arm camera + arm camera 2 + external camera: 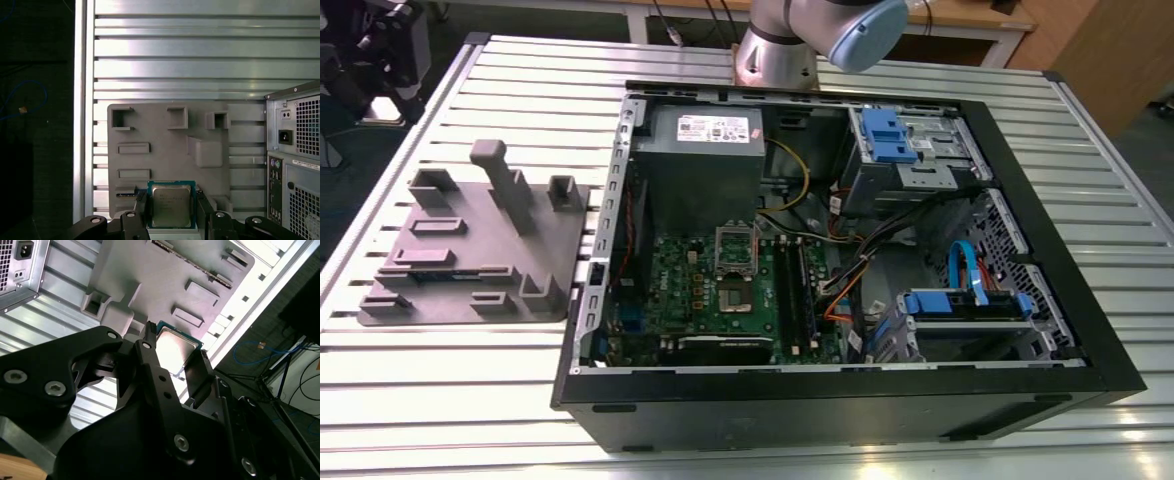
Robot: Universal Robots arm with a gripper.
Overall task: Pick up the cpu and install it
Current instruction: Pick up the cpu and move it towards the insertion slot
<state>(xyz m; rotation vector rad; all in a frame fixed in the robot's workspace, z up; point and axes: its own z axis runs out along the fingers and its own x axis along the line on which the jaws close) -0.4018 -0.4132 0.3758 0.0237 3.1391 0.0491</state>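
The arm (pixel 814 40), at twelve o'clock of the computer case (pixel 854 395) in the exterior view, runs off the picture's edge, wrist and all. In the second wrist view, black fingers (pixel 160 385) cover what looks like half of the cpu (pixel 175 346). In the first wrist view, the cpu lies within the frame. The motherboard socket (pixel 736 285) is open and empty.

a silvery ribbed aluminium surface (pixel 454 400) of long parallel slats spans the scene, its ridges catching bright bands of light. beyond its far edge in the exterior view stands a pale wooden desk (pixel 961 15), with a brown wooden panel (pixel 1107 60) at the exterior view's right. past the surface's edge lies a dark floor (pixel 35 165), crossed by a thin blue cable (pixel 35 84).
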